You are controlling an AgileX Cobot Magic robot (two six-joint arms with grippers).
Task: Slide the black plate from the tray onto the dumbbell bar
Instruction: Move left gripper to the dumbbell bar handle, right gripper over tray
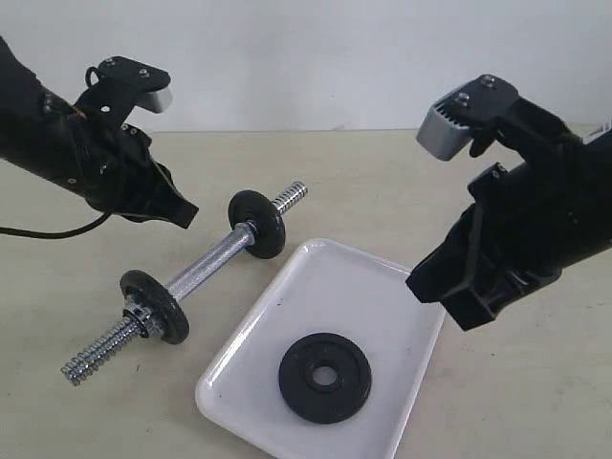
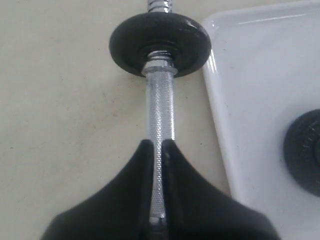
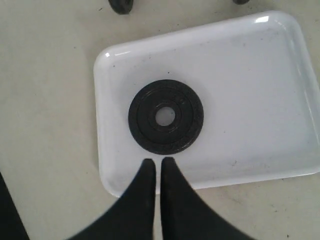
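One black plate lies flat in the white tray, toward its near end. The chrome dumbbell bar rests on the table left of the tray, carrying two more black discs, one near each threaded end. My left gripper hangs shut above the bar's knurled middle, which shows through the thin slit between its fingers. My right gripper is shut with nothing in it, raised over the tray's edge just short of the loose plate.
The beige table spreads around the tray and bar. A black cable trails from the left arm at the far left. In the left wrist view the tray's rim runs close beside the bar.
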